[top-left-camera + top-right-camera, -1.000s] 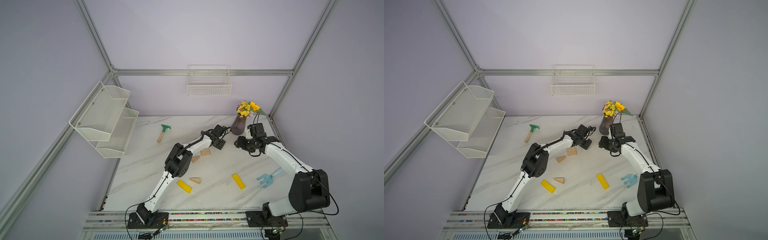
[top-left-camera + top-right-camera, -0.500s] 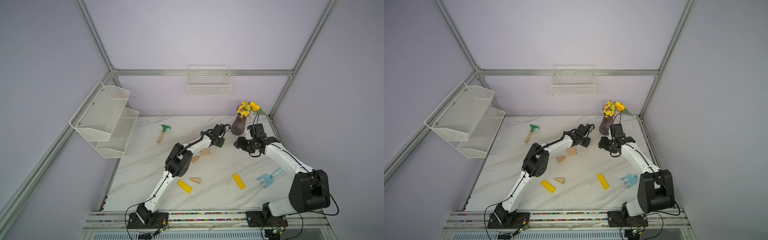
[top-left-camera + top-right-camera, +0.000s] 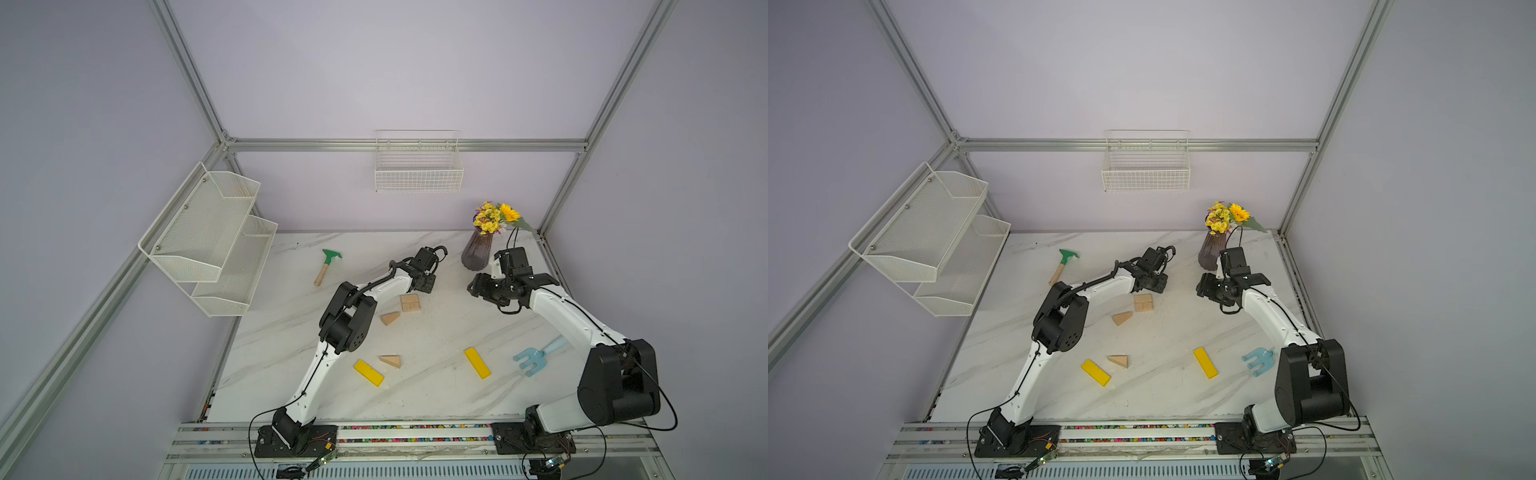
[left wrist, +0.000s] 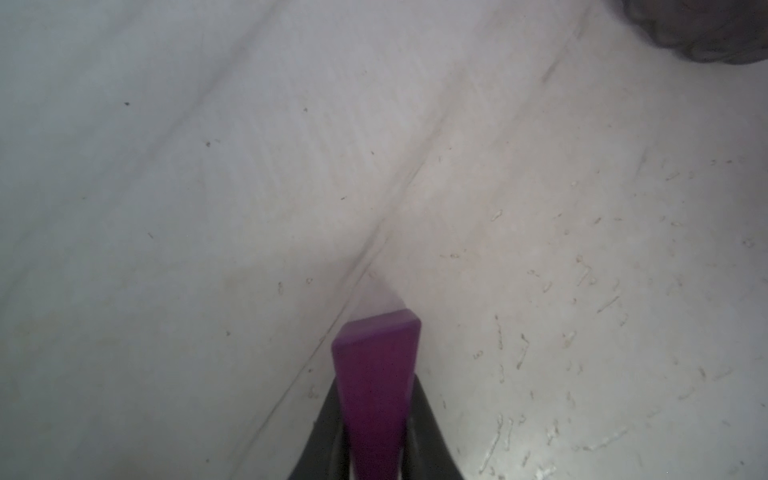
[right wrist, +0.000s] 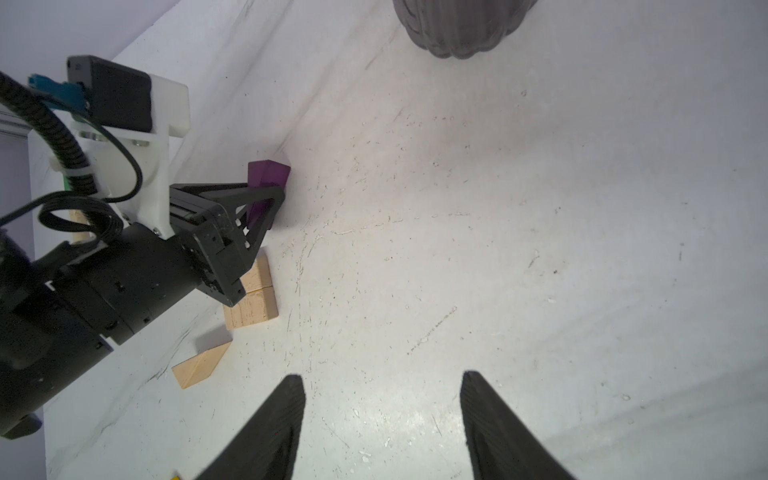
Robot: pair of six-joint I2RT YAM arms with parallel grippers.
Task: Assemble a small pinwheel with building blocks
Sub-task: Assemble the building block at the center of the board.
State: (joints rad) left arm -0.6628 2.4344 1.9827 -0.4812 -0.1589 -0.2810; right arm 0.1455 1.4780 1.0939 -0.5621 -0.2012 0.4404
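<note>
Purple wedge point(image 5: 268, 174) clamped in the left pincer point(image 5: 270, 199), on the far side of the tabletop point(image 3: 415, 399).

The wedge is just beyond the two tan blocks point(image 3: 410, 302), which lie side by side as a square. I cannot tell whether it rests on the tabletop or hangs just above it. A tan wedge point(image 3: 390, 318) lies just near-left of the blocks, and a second tan wedge point(image 3: 391, 360) and the yellow bars point(image 3: 368, 372) lie nearer. The right pincer point(image 5: 381, 376) hangs wide and empty to the right, near the vase point(image 3: 476, 255). The step looks best done by lifting the wedge clear and squaring one flat side to a block edge. Then lower it until it touches, and let go only once it rests, without nudging the pair apart.
</note>
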